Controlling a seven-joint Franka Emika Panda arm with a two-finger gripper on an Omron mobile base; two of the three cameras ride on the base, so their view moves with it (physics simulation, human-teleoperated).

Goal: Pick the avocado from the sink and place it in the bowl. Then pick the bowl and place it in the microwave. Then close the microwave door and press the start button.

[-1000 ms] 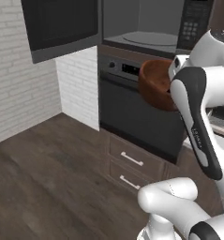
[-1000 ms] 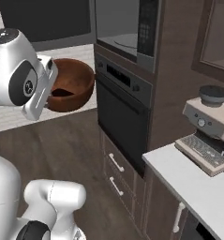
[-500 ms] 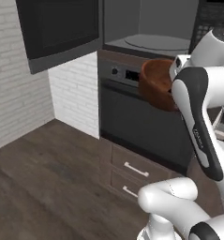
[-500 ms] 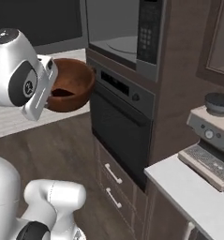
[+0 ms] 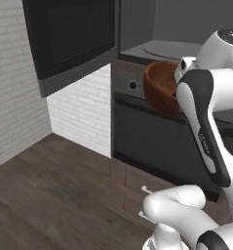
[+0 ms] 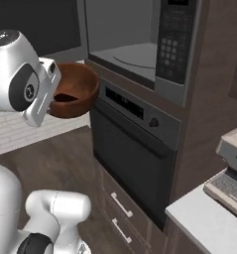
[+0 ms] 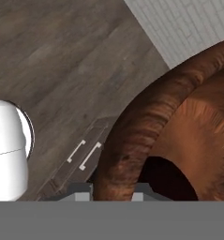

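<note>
My gripper (image 7: 112,192) is shut on the rim of the reddish-brown bowl (image 7: 179,126), one finger on each side of its wall. A near-black shape, the avocado (image 7: 168,180), lies in the bowl's bottom. I hold the bowl (image 6: 79,88) in the air in front of the oven, just below and left of the open microwave (image 6: 135,34) with its round turntable (image 6: 140,57) and keypad (image 6: 171,47). The microwave door (image 5: 71,36) stands swung open to the left of the bowl (image 5: 159,88). The sink is out of view.
Under the microwave is an oven (image 6: 135,158) with a knob (image 6: 152,122), and drawers (image 6: 121,206) below it. A coffee machine (image 6: 234,173) stands on the counter at the right. A white brick wall (image 5: 84,112) and wooden floor (image 5: 49,190) lie to the left.
The whole picture has shifted: the base has driven closer to the oven and microwave, which now look larger. The bowl stays in the gripper in the same pose.
</note>
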